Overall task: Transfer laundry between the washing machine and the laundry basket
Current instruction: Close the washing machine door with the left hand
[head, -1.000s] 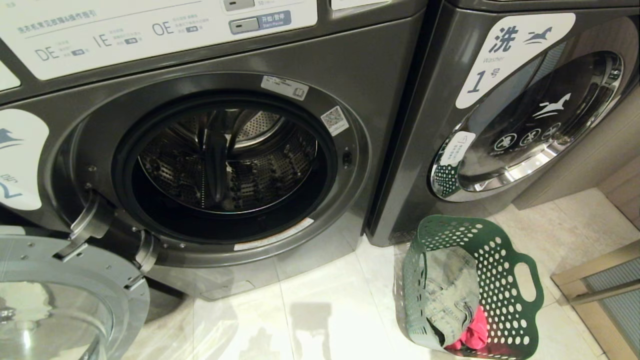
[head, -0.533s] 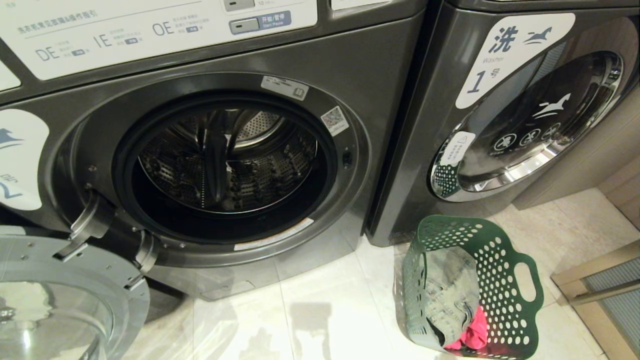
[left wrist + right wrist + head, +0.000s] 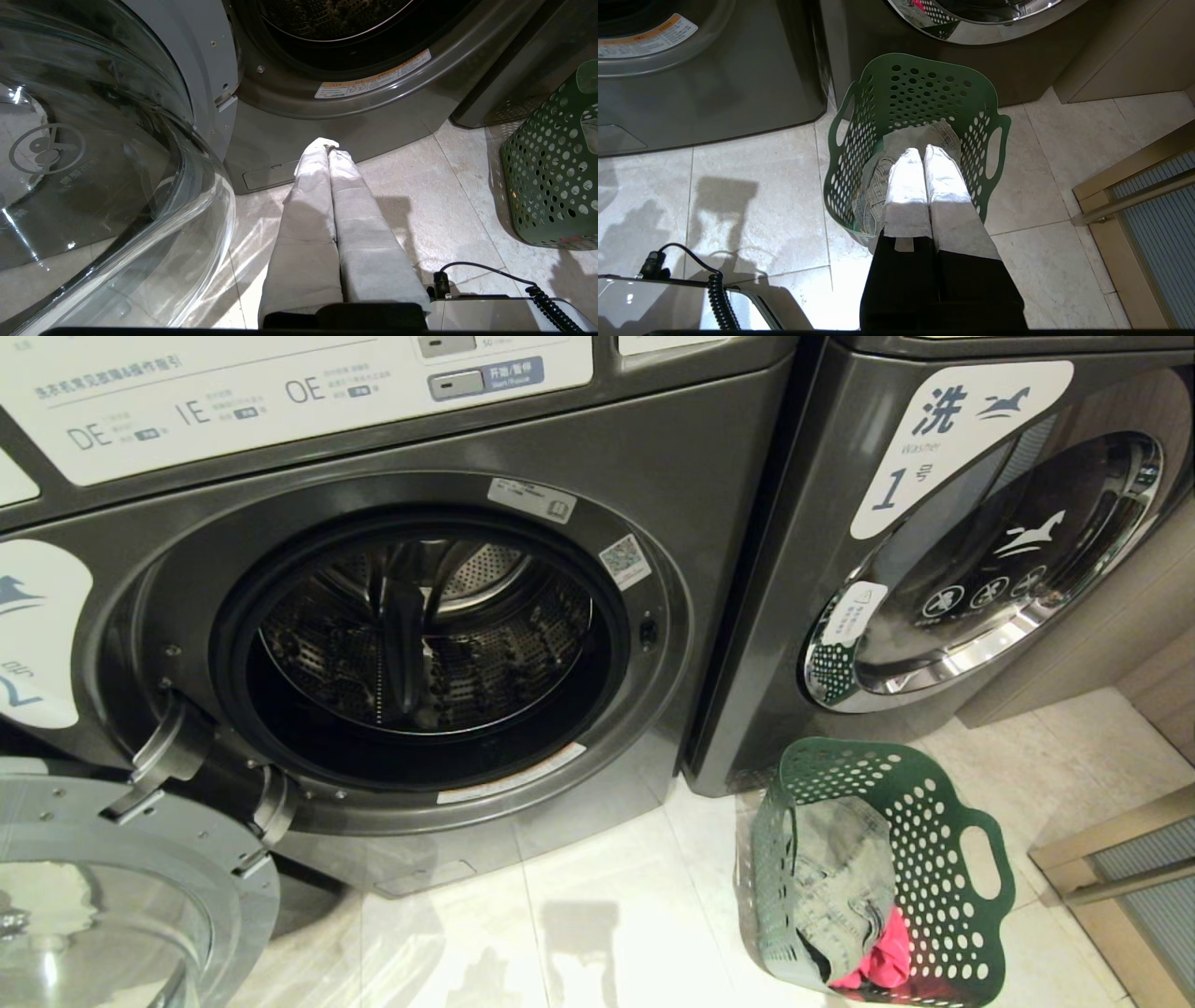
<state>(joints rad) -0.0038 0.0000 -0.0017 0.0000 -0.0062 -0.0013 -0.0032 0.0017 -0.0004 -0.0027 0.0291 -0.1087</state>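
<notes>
The washing machine [image 3: 719,504] marked 2 stands with its round glass door [image 3: 112,896] swung open at the lower left, and its steel drum [image 3: 425,635] shows no clothes. To its right on the floor, the green laundry basket [image 3: 934,859] holds laundry: a grey-green garment [image 3: 840,877] over a red-pink one [image 3: 887,961]. My right gripper [image 3: 923,150] is shut and empty above the basket [image 3: 920,88], over the grey-green garment [image 3: 873,186]. My left gripper [image 3: 328,144] is shut and empty, low before the washer's base beside the open door [image 3: 93,163]. Neither gripper shows in the head view.
A like machine marked 1 [image 3: 934,457] with its door shut stands right behind the basket. A wooden frame with a ribbed panel [image 3: 1120,868] borders the floor at the right. My base and a coiled cable [image 3: 542,291] lie low near the left arm.
The grey-green garment in the basket has not shifted. The washer, its door and the basket have not moved.
</notes>
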